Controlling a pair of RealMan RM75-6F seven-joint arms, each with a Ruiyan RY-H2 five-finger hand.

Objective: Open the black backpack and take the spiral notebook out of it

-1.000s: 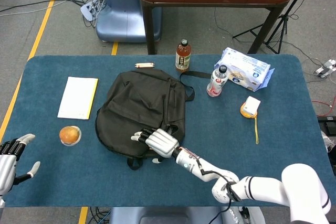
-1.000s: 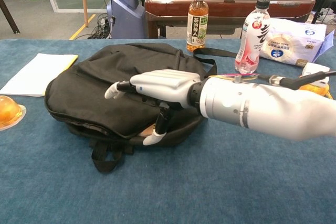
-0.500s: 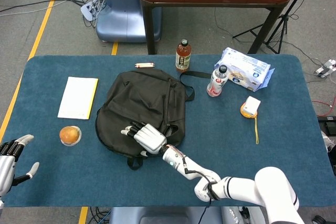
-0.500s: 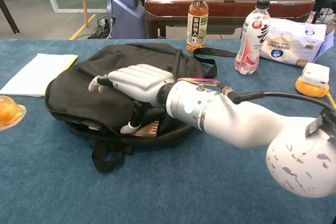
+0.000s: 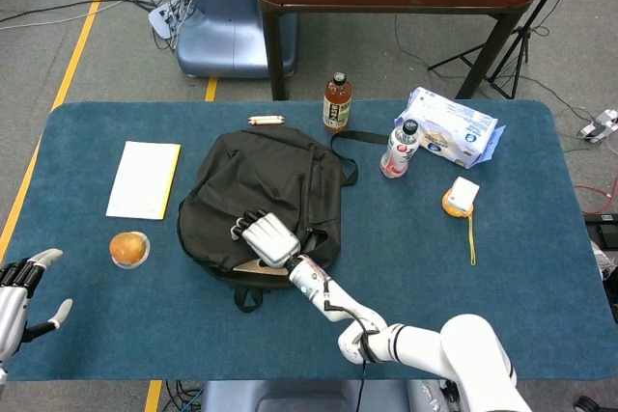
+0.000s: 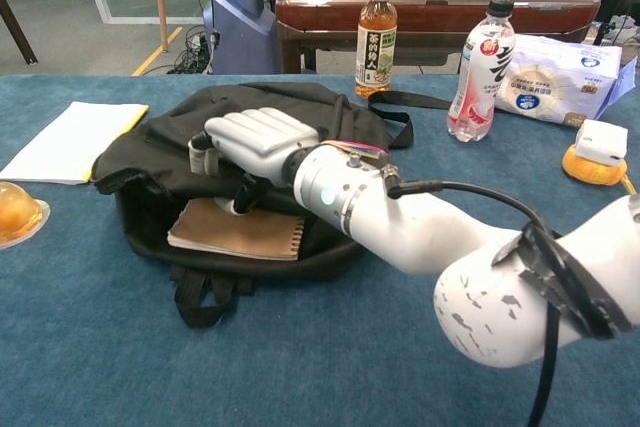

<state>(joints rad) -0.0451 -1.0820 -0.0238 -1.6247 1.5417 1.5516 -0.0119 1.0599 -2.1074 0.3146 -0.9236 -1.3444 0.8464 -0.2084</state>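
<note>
The left hand (image 5: 19, 296) is at the near left corner of the counter (image 5: 541, 315), with its fingers apart and nothing in it. Just beyond it, near the left edge, lies a bun (image 5: 128, 248).

The right hand (image 6: 255, 142) is at the near side of the backpack (image 6: 330, 107), in the middle of the counter. Its fingers are curled over the upper flap of the bag and grip it, so the mouth stands open toward the near edge. Inside the opening lies the notebook (image 6: 238, 230), brown, flat, its spiral at the right side. The hand is above the notebook; whether it touches it I cannot tell.

Left of the backpack, near the left edge, lies a white pad (image 5: 143, 178). On the right side there is a tape measure (image 5: 462, 198) with its tape toward the near edge.

Toward the far edge stand a pink bottle (image 5: 398, 149) and a tea bottle (image 5: 336, 102), and a tissue pack (image 5: 451, 126) lies near the far right corner. A small stick (image 5: 266, 120) lies beyond the backpack.
</note>
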